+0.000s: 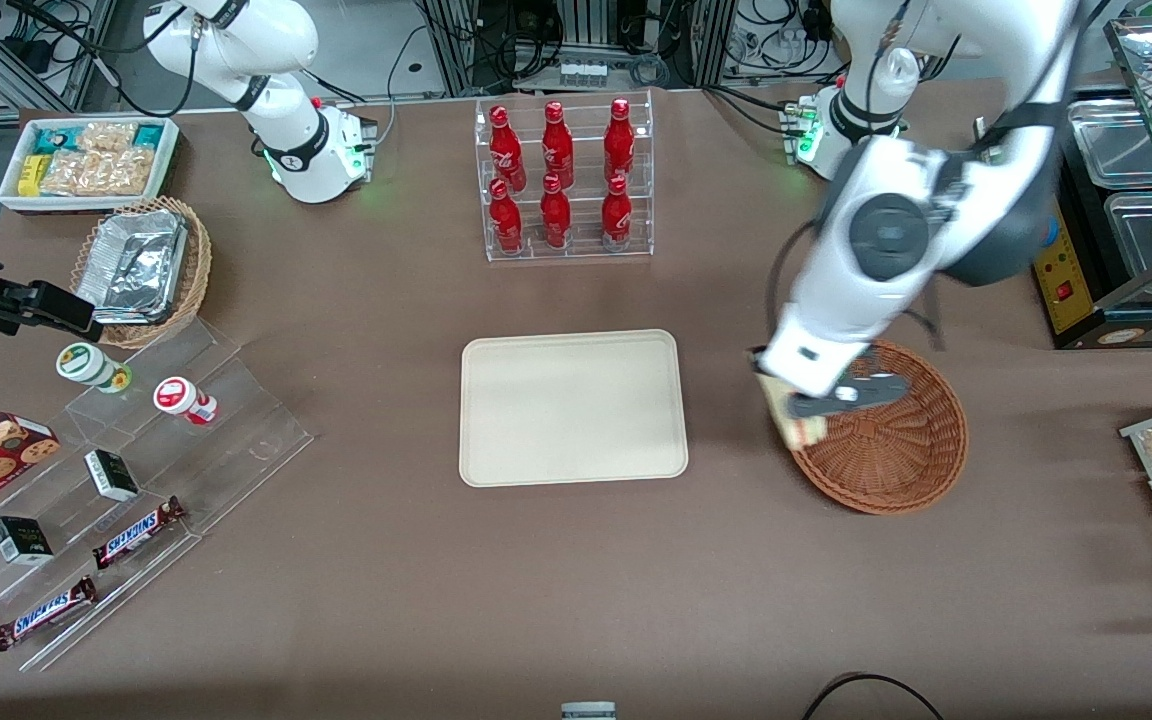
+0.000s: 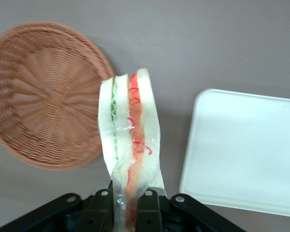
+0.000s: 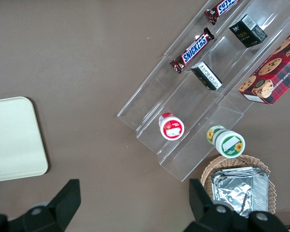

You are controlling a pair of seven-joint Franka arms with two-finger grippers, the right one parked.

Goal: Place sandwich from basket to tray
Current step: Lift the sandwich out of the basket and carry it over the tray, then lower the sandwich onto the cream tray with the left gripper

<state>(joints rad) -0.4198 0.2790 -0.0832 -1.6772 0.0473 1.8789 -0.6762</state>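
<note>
One sandwich (image 2: 129, 140), clear-wrapped, is pinched at its lower end between the gripper (image 2: 128, 208) fingers, so it's up off the table, hanging over the basket (image 1: 891, 440) rim on the side facing the tray (image 1: 573, 407). Basket looks empty otherwise, and the tray sits bare, near the basket but apart.

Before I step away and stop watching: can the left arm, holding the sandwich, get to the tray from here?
Probably yes. The gripper is shut on the sandwich at the basket's rim, and only bare table lies between it and the empty tray.
</note>
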